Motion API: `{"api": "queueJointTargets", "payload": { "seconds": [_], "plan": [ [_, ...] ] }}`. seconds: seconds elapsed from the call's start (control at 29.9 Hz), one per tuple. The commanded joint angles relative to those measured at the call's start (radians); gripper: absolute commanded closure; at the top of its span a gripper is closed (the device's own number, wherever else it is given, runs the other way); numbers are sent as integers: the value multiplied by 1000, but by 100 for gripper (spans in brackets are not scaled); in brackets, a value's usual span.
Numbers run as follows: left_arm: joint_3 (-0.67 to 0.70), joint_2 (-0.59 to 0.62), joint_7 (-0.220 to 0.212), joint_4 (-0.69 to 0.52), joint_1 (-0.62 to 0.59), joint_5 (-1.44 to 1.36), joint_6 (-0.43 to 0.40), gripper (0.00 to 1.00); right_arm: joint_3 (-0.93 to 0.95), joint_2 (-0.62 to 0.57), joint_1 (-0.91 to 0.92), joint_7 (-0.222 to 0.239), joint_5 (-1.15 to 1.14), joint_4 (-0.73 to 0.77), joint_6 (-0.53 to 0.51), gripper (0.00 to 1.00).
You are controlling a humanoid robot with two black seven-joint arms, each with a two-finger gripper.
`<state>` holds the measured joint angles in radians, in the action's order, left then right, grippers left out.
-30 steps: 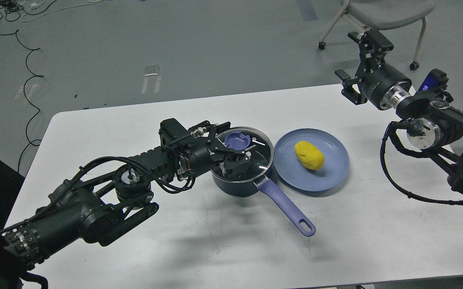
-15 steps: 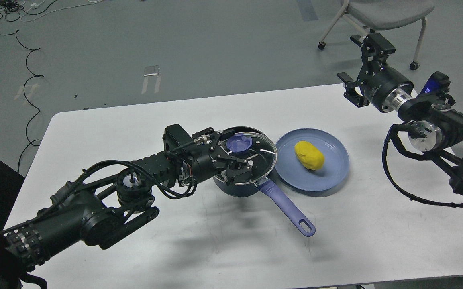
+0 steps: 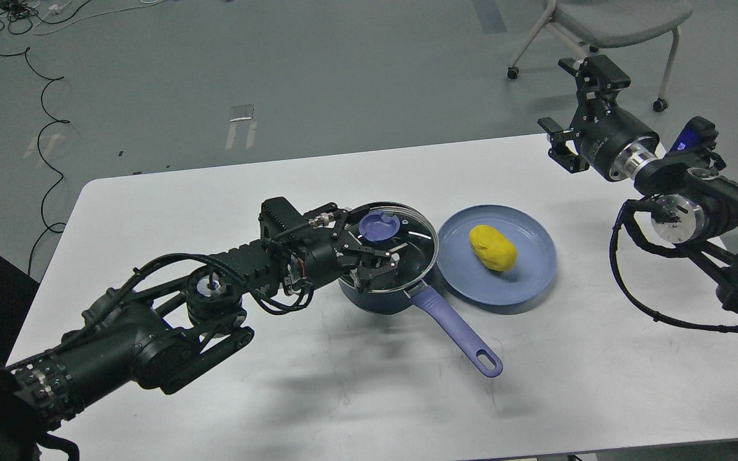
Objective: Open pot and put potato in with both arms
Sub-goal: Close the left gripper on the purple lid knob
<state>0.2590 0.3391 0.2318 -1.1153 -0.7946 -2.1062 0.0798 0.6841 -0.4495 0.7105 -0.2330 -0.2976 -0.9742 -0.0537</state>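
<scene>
To lift lid (image 3: 394,246): my left gripper (image 3: 378,261) is over it, grip cannot be told; I'd clamp, then raise straight; right gripper (image 3: 564,137) fingers apart.

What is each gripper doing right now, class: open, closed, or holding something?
Left gripper: over the glass lid on the pot; grip cannot be told.
Right gripper: open, empty, raised beyond the table.

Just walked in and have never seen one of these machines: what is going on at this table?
The robot's left pincer is reaching over a dark blue pot at its glass lid, close to the lid's purple knob. The lid sits on the pot. A yellow potato lies on a blue plate beside the pot, untouched. The right pincer hangs open in the air, well away from both.
</scene>
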Motion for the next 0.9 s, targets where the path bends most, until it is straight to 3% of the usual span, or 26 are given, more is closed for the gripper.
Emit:
{"api": "queueJointTargets", "payload": {
  "seconds": [0.0, 0.1, 0.17, 0.23, 0.33, 0.87],
  "plan": [
    [2, -2, 0, 6, 0, 2, 1, 4, 0, 0, 0, 0, -2, 2, 0, 0],
    [2, -2, 1, 23, -2, 3, 14, 6, -3, 2, 0, -5, -2, 20, 0, 0],
    [0, -2, 3, 28, -5, 6, 28, 19, -15, 0, 1, -6, -2, 28, 0, 0],
    [-1, 0, 4, 32, -9, 6, 28, 41, -23, 0, 1, -9, -2, 28, 0, 0],
    [-3, 0, 4, 43, -11, 6, 28, 48, -26, 0, 1, -9, -2, 28, 0, 0],
    [-1, 17, 43, 22, -31, 11, 31, 53, -28, 0, 1, -9, -3, 29, 1, 0]
  ]
}}
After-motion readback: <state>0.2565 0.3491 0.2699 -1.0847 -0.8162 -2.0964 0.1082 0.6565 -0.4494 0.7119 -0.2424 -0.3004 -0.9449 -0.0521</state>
